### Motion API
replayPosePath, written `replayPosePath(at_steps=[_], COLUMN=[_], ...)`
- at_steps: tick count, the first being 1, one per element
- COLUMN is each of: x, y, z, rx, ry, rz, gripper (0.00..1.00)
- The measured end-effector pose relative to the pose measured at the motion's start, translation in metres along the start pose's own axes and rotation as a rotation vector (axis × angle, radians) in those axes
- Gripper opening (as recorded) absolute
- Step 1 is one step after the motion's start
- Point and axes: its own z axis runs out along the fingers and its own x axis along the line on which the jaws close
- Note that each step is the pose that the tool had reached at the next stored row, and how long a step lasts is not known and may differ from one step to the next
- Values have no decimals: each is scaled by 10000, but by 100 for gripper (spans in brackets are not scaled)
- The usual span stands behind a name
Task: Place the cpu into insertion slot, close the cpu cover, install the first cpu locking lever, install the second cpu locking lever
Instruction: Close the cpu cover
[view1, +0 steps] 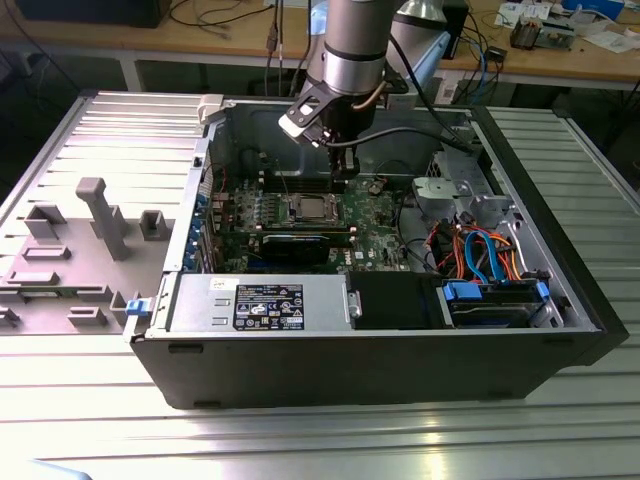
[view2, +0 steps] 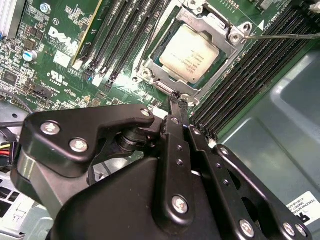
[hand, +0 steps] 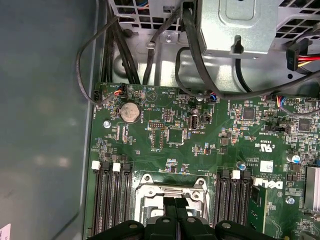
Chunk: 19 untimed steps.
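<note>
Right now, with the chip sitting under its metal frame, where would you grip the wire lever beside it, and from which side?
Grip the wire lever on its straight stretch over the memory slots, away from the metal frame. Come from above, closing across it: the rod is thin and stands raised over the slots, so a sideways approach would probably snag.
</note>
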Motion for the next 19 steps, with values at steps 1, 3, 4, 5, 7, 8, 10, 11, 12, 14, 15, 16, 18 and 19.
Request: replayPosePath(at_steps=[1, 3, 4, 5, 7, 8, 10, 11, 12, 14, 15, 16, 18, 19], x=[0, 0, 0, 0, 0, 0, 0, 0, 0, 3, 3, 2, -6, -9], y=[0, 0, 0, 0, 0, 0, 0, 0, -6, -41, -56, -62, -81, -99], z=[0, 0, 0, 1, 1, 1, 1, 2, 4, 10, 13, 16, 22, 24], rx=[0, 0, 0, 0, 0, 0, 0, -1, 1, 2, 2, 1, 1, 1], ry=[0, 0, 0, 0, 0, 0, 0, 0, 1, 1, 1, 2, 1, 1], rz=[0, 0, 0, 0, 0, 0, 0, 0, 1, 0, 0, 0, 0, 0], gripper=[11, 11, 11, 11, 11, 11, 11, 11, 11, 11, 11, 11, 11, 11])
